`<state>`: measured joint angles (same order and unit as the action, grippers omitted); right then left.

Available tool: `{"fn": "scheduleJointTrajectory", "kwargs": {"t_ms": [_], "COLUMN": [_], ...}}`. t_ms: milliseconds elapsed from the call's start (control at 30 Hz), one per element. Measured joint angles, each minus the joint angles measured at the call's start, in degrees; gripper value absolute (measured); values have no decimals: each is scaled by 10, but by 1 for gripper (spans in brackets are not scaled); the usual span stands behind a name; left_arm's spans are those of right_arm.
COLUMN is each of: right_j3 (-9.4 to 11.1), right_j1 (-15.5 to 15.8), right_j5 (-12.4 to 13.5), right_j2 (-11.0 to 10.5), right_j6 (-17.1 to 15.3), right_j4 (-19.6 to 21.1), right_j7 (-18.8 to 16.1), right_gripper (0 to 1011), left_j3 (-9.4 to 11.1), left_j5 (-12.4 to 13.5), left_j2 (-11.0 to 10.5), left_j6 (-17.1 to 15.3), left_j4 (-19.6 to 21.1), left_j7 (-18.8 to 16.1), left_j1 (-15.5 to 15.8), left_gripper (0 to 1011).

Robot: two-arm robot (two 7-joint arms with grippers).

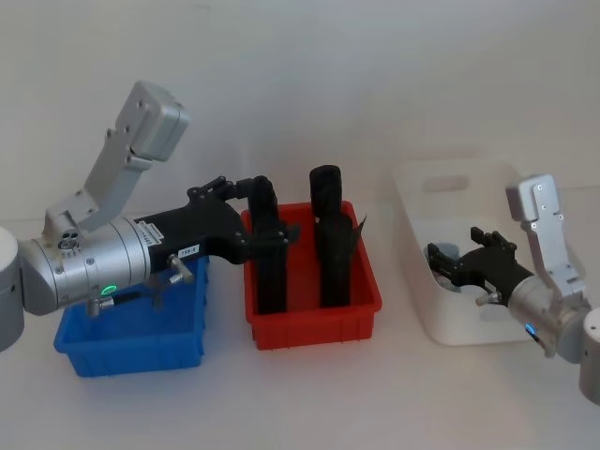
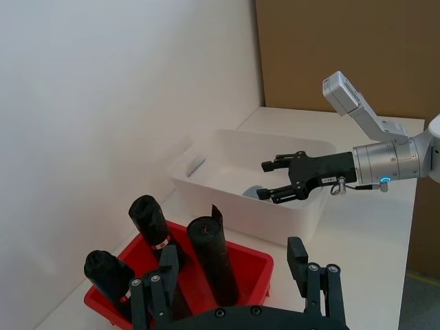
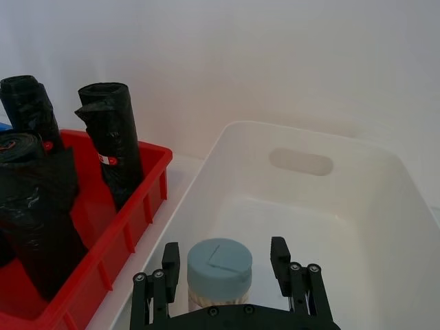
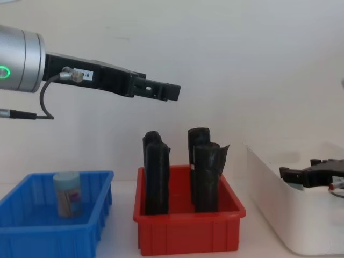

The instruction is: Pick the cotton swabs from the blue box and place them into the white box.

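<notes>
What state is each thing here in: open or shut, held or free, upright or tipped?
left gripper: open, empty, raised over the red bin.
right gripper: open, inside the white box.
swab jar: upright between the right gripper's fingers, ungripped, lid on.
second swab jar: upright in the blue box, lid on.
black rolls: upright in the red bin.

Head view: left arm [image 1: 94, 267] covers much of the blue box [image 1: 131, 352], so its inside is mostly hidden. Right wrist view: cotton swabs jar [image 3: 220, 268] has its base hidden behind the right tool [image 3: 224, 254] body, at the pic's btm edge.
</notes>
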<state>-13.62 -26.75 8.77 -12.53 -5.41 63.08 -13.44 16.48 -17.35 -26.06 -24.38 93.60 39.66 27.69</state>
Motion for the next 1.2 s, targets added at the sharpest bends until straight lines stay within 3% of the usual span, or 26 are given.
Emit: {"fn": "scheduleJointTrajectory", "kwargs": {"t_ms": [300, 633, 1200], "right_j3": [-1, -2, 5], "right_j1": [-8, -4, 42], "right_j5": [0, -2, -9], "right_j2": [4, 3, -14], "right_j6": [5, 25, 65], "right_j4": [-17, -7, 96], "right_j7": [-4, 4, 46], "right_gripper": [1002, 1002, 1002], "left_j3": [0, 0, 0], "left_j5": [0, 0, 0], "left_j2": [0, 0, 0], "left_j6": [0, 0, 0], "left_j4": [0, 0, 0], "left_j7": [0, 0, 0], "left_j1": [0, 0, 0], "left_gripper": [1004, 1004, 1004]}}
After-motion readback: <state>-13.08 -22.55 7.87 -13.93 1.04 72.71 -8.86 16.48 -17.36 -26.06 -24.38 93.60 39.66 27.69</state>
